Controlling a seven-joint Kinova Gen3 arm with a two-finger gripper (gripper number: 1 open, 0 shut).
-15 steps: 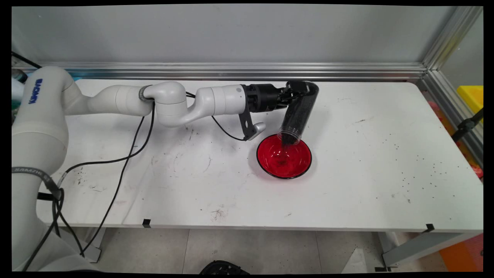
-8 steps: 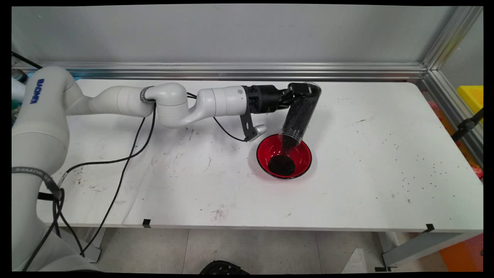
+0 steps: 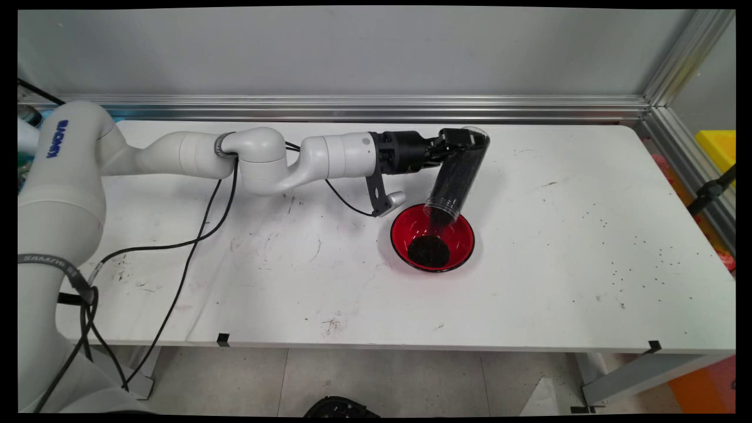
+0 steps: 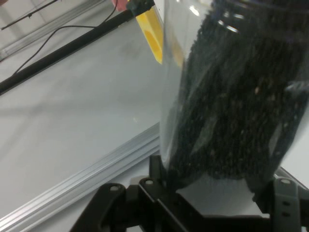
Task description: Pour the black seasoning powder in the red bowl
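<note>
The black two-finger gripper [image 3: 455,140] is clenched on the closed end of a tall clear plastic cup [image 3: 457,172] loaded with dark granules, holding it tipped steeply, mouth down, over a round red bowl [image 3: 460,235] with a dark rim on the white table [image 3: 558,264]. In the hand view the cup [image 4: 231,96] fills the right half of the picture, its wall coated with black grains and the black linkage rising either side of its base; the fingertips themselves are hidden behind it.

Against the picture of a second ago the change is plain: the bowl then showed nearly bare red, with only a thin fall of grains under the cup's mouth; it now carries a heap of black granules [image 3: 428,249] in its near-left part. Compared with half a second ago the heap looks about the same size, and the cup's tilt and the arm's pose are almost unchanged, so the flow seems to have slowed. A good part of the load remains in the cup

The cup's mouth hangs just above the bowl's far rim, whether touching it I cannot tell. Small dark specks [image 3: 640,258] lie scattered on the table's right side, well apart from the bowl
</note>
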